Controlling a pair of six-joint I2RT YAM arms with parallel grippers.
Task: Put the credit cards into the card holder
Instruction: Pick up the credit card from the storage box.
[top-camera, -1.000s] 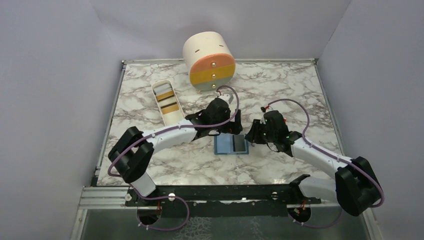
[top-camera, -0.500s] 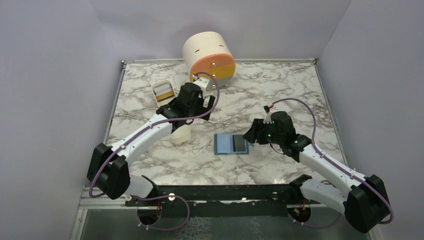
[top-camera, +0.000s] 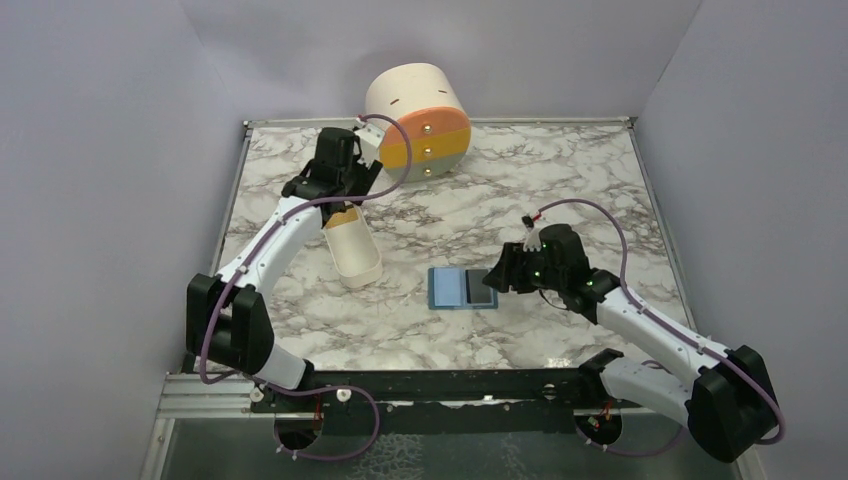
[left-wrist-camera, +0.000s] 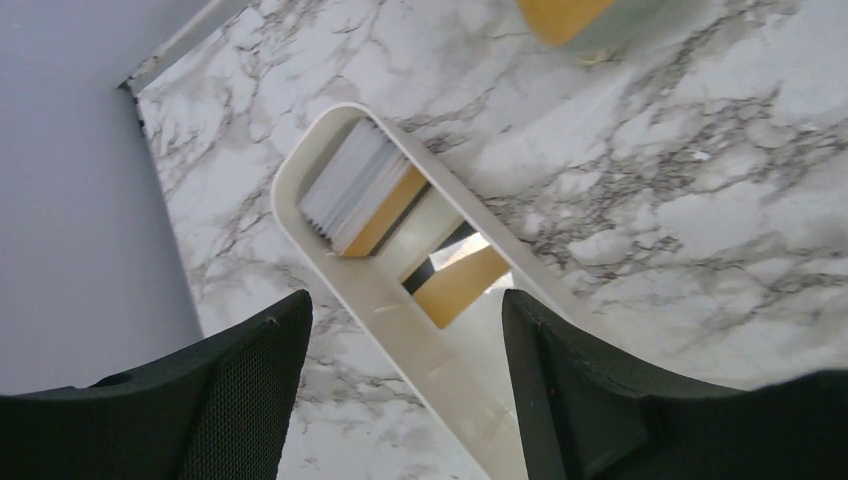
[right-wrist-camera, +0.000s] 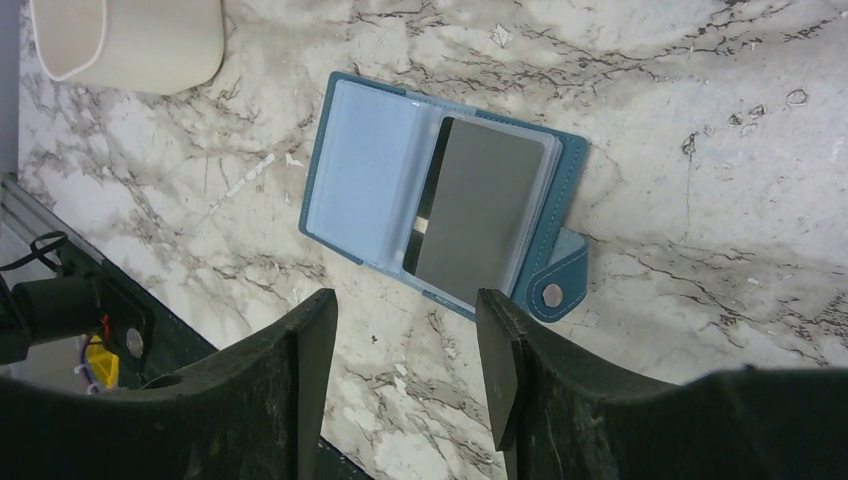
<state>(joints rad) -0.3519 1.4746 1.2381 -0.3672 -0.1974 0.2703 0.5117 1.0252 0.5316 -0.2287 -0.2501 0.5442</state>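
The blue card holder (top-camera: 450, 288) lies open on the marble, lighter blue inside (right-wrist-camera: 370, 170). A dark grey card (right-wrist-camera: 480, 215) with a dark stripe sits in its right half, beside the snap tab (right-wrist-camera: 551, 294). My right gripper (right-wrist-camera: 405, 300) hovers just near of the holder, open and empty; from above it is at the holder's right edge (top-camera: 492, 278). More credit cards stand in the white tray (left-wrist-camera: 400, 320): a pale stack (left-wrist-camera: 350, 185) and gold ones (left-wrist-camera: 465, 290). My left gripper (left-wrist-camera: 405, 300) hangs open over the tray, holding nothing.
The long white tray (top-camera: 352, 255) runs from the left arm's wrist toward the table's middle. A cream cylinder with orange, yellow and grey drawers (top-camera: 418, 120) lies at the back. Grey walls close in on three sides.
My left arm has swung from beside the card holder back to the far end of the tray, its jaws narrowing a little. My right gripper has opened wider beside the holder.
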